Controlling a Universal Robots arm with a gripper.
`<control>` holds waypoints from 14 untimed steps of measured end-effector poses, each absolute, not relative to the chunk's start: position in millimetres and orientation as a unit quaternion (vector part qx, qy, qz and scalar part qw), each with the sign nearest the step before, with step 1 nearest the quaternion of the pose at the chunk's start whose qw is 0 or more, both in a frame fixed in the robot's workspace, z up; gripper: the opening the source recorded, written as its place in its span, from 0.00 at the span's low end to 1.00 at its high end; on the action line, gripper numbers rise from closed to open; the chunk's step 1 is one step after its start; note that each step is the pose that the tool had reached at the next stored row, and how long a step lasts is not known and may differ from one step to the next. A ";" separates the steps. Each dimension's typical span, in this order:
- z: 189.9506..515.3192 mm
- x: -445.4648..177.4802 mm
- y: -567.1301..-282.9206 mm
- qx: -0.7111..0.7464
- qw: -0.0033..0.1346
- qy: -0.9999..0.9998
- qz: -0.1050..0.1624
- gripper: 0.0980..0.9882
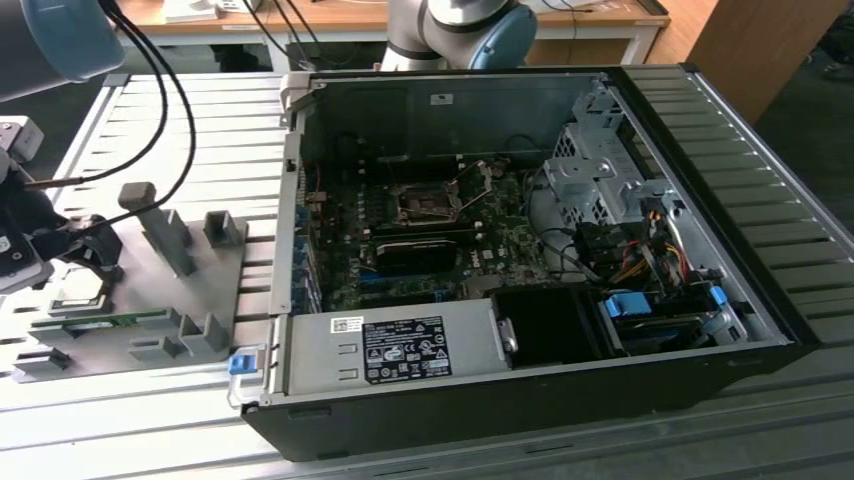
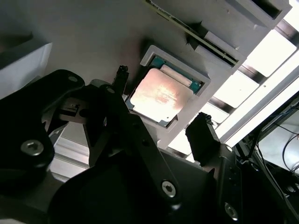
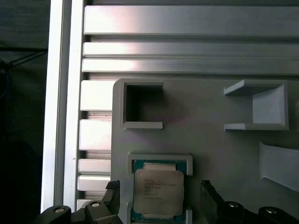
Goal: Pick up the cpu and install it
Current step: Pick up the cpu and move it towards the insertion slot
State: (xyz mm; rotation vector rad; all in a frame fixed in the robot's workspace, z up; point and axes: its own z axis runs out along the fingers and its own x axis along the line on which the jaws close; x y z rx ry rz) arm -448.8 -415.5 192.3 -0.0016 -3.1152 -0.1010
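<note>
Here, cpu (image 3: 158, 192) lying flat in its gray square holder (image 3: 160, 158), pincer (image 3: 161, 187) spread apart on either side

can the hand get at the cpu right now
Probably yes: the cpu lies uncovered in its holder, and the open hand straddles it, apart from it on both sides.
</note>
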 end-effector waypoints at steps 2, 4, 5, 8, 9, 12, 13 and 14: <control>191.1 -449.1 -415.5 -0.001 0.012 -0.999 -0.032 0.74; 190.5 -449.3 -415.5 0.000 0.011 -0.999 -0.032 0.67; 190.2 -449.3 -415.5 0.000 0.011 -0.999 -0.031 0.67; 189.5 -449.5 -415.5 0.000 0.011 -0.999 -0.031 0.67; 189.1 -449.5 -415.5 0.000 0.011 -0.999 -0.031 0.67; 187.7 -449.5 -415.5 -0.001 0.011 -1.000 -0.030 0.67; 187.3 -449.5 -415.5 -0.001 0.011 -1.000 -0.029 0.67; 187.1 -449.5 -415.5 -0.001 0.011 -1.000 -0.028 0.65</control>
